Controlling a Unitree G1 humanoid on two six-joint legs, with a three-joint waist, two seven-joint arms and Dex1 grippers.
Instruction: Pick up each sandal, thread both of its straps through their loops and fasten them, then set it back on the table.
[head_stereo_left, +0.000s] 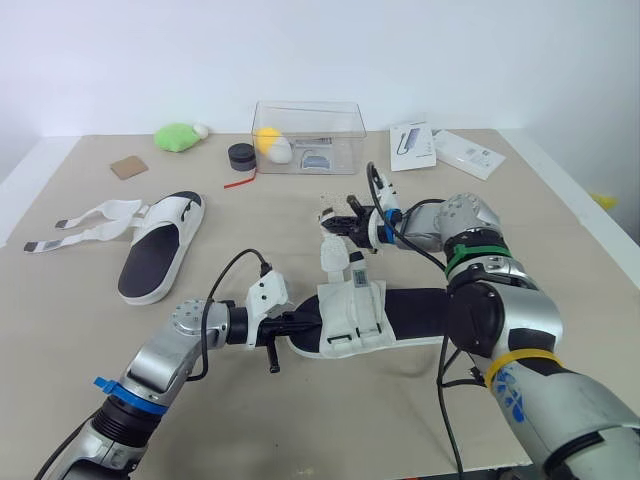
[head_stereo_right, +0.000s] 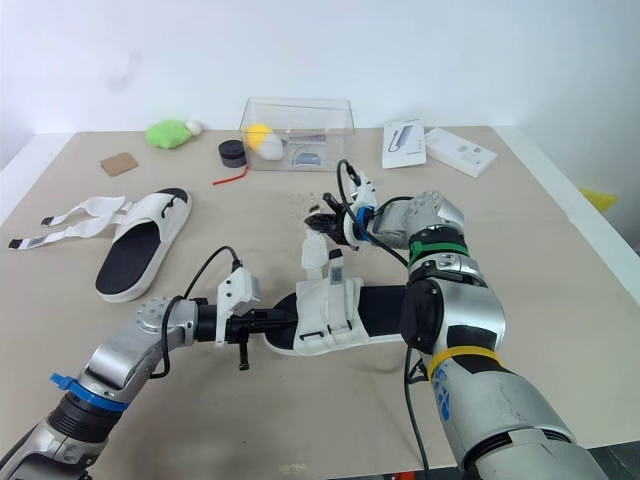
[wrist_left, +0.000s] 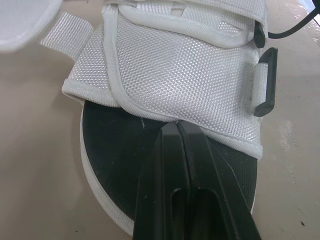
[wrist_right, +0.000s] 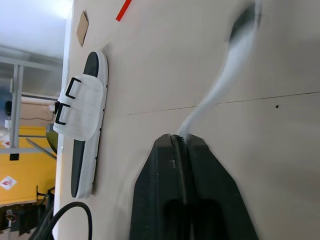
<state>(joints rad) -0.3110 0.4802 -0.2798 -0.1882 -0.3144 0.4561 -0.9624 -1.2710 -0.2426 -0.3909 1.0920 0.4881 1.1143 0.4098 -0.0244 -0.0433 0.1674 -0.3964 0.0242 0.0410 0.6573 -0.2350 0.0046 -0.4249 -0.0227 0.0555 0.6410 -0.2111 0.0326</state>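
Left end effector (head_stereo_left: 292, 326) pressed together at sandal (head_stereo_left: 420, 310) upper hem; right end effector (head_stereo_left: 345, 222) pinching strap (head_stereo_left: 333, 250), raised.

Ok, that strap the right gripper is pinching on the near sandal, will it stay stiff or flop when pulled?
Likely floppy: the strap bends in a curve away from the right gripper rather than standing straight. It looks like thin woven webbing, so it is probably light. The weave should give some grip, so slipping seems unlikely.
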